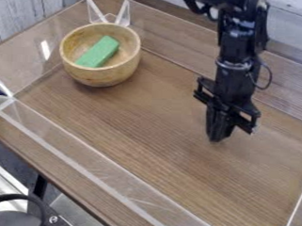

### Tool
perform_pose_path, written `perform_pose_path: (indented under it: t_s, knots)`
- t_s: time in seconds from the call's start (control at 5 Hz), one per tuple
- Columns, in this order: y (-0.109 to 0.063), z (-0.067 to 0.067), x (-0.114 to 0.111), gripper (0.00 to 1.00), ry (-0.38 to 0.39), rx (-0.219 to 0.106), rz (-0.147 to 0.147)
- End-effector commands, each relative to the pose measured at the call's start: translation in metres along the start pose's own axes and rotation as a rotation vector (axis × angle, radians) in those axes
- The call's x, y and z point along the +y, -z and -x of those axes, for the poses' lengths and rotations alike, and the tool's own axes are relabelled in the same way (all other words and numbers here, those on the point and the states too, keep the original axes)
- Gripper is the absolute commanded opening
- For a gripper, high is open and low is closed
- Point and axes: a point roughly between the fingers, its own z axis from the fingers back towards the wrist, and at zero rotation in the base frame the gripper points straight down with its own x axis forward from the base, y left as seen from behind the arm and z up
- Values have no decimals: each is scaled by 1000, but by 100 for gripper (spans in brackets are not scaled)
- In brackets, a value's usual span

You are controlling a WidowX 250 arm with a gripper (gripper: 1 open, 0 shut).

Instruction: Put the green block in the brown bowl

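The green block [96, 52] lies flat inside the brown bowl [120, 70], a round light wooden bowl at the back left of the table. My gripper [220, 135] hangs far to the right of the bowl, pointing almost straight down, its tip just above the wooden tabletop. Its fingers are pressed together with nothing between them. The black arm rises from it toward the top edge of the view.
A clear plastic wall [58, 153] rims the wooden table [140, 133] along the front and left sides. Transparent pieces [105, 11] stand just behind the bowl. A black wheel-like object [11, 212] sits below the table at the front left corner.
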Motion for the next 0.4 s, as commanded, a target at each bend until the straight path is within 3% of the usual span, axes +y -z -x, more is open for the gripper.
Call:
perform_pose_path:
  t_s: [0.0, 0.2]
  knots:
    - [-11, -11, 0, 0, 7, -47, -11]
    - [-8, -13, 2, 0, -2, -43, -7]
